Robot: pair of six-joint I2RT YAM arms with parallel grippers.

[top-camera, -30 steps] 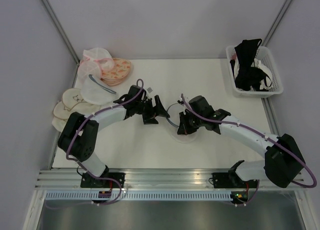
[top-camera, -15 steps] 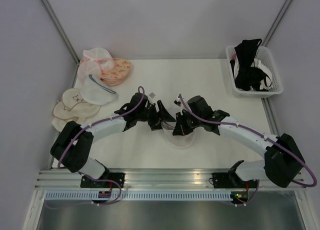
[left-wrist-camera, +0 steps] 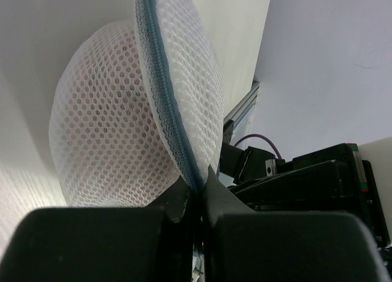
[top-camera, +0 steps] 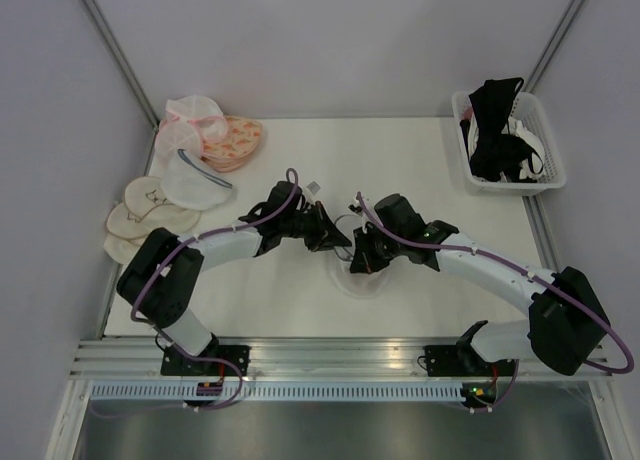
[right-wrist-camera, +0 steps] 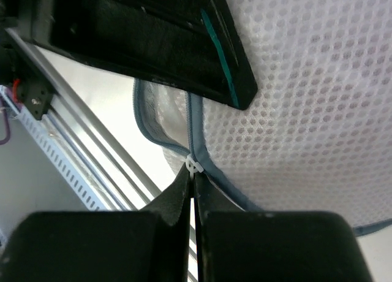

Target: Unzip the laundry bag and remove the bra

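White mesh laundry bag (left-wrist-camera: 110, 129), domed, zipper rim (left-wrist-camera: 164, 98) clamped by left end effector (left-wrist-camera: 195, 193), right end effector (right-wrist-camera: 193, 179).

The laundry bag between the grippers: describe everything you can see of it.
The round, dome-shaped laundry bag of translucent white honeycomb mesh lies on the white table between both arms. A grey-blue zipper rim runs around it, and faint pink shows through the mesh. The left gripper is shut on the rim. The right gripper pinches the small white zipper pull.
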